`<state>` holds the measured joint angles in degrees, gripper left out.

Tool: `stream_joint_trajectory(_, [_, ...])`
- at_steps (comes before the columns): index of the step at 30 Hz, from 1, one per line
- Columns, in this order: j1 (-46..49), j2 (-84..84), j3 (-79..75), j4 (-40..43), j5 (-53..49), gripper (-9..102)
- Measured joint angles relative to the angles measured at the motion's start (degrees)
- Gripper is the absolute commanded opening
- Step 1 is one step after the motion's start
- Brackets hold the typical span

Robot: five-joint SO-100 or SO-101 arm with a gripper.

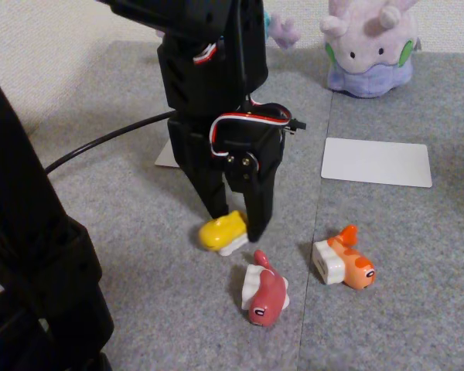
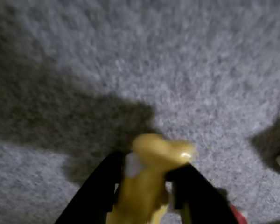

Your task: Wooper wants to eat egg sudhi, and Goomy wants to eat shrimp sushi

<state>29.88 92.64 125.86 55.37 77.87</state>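
In the fixed view, your gripper (image 1: pixel 236 224) stands nose-down on the grey carpet (image 1: pixel 124 201), its two black fingers straddling the egg sudhi (image 1: pixel 222 232), which lies on the floor with its yellow head pointing toward nine o'clock. The red sushi (image 1: pixel 266 294) sits at five o'clock from it, the shrimp sushi (image 1: pixel 344 265) at three o'clock, only the latter well apart from the fingers. Goomy (image 1: pixel 369 48) waits at one o'clock behind a white card (image 1: pixel 377 161); of Wooper (image 1: pixel 283 31), a purple gill peeks past the arm at twelve.

In the wrist view, blurred, the fingers (image 2: pixel 100 186) flank the yellow toy (image 2: pixel 151 179) on either side, almost shut, pressing against its edge.
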Motion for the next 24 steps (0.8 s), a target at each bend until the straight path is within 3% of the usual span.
stream_joint_trajectory(8, [-0.18, -0.09, 0.09, 0.35, 0.62, 1])
stream_joint_trajectory(24, [-0.26, -0.18, 0.0, 0.88, 0.62, 0])
